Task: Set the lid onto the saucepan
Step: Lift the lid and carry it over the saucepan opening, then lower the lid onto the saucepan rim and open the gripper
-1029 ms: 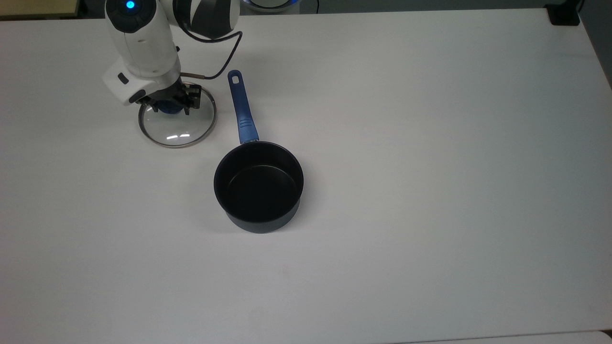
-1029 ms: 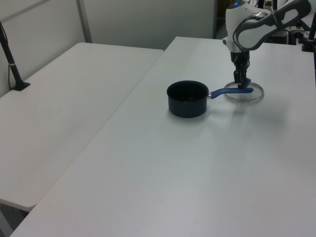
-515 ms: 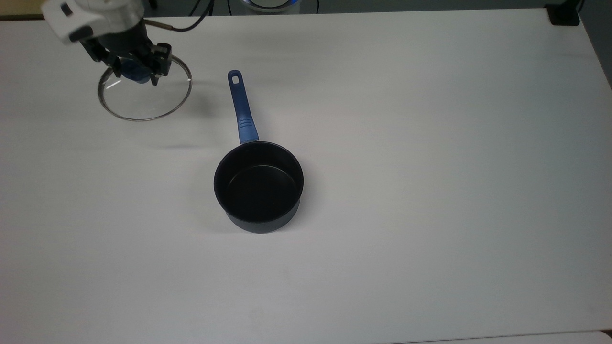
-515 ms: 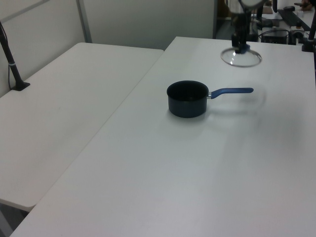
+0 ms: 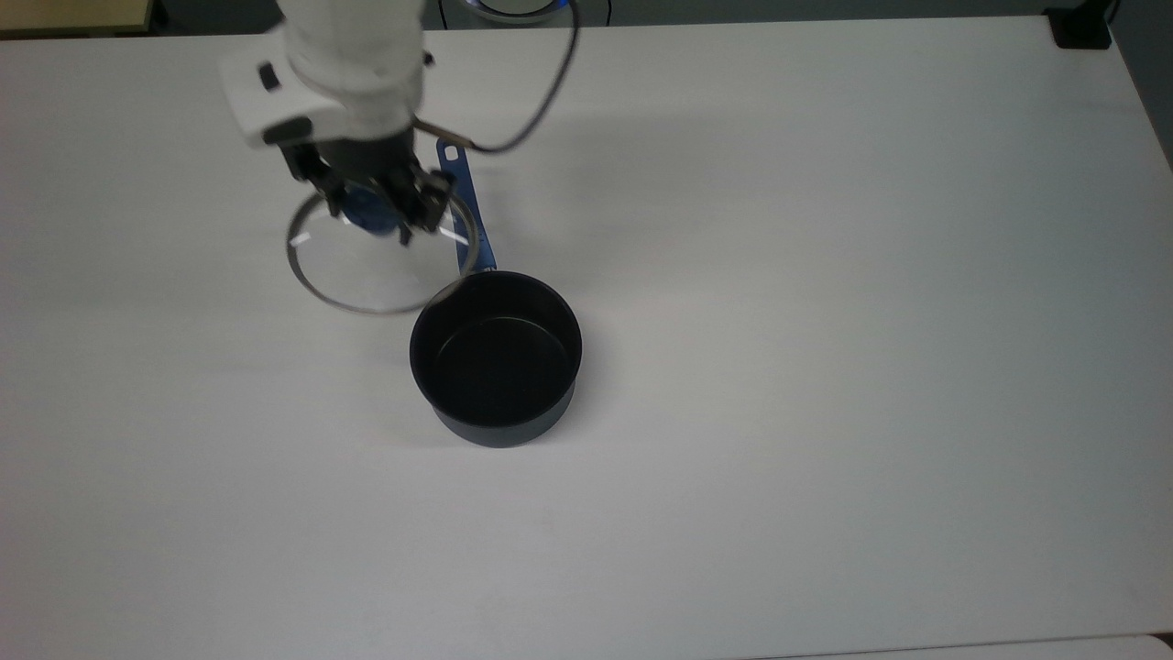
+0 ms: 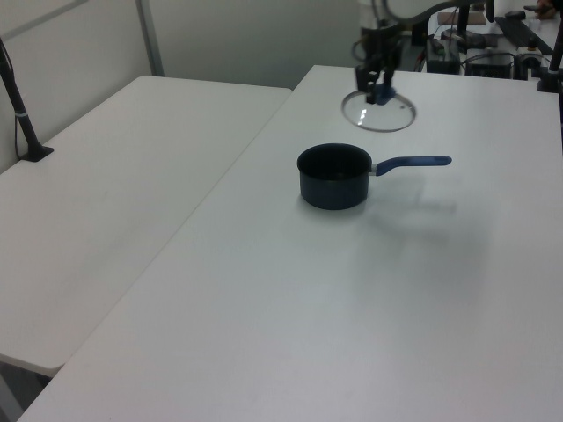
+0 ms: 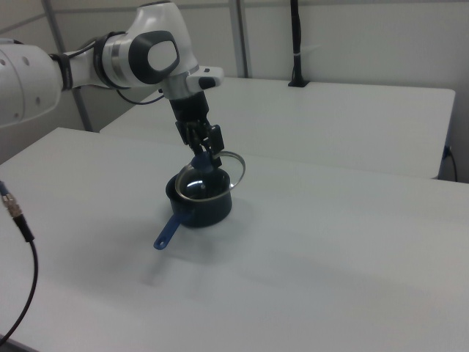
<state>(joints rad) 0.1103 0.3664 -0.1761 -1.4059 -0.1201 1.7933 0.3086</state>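
Fingers of the gripper are clamped on the round blue knob of the lid, one black finger on each side of it, so the knob sits squarely between them and the glass disc hangs below. In the left view the lid is held in the air, clear of the white table, with the gripper directly above it and the disc roughly level. In the top view the lid's steel rim overlaps the blue handle of the saucepan and reaches the upper-left edge of the pan's rim. The saucepan stands upright on the table, its black interior open, its handle pointing toward the top view's upper left. In the right view the lid appears in front of the saucepan, tilted slightly, with the gripper at the knob and the white arm stretching away to the right view's left. A dark cable loops from the wrist.
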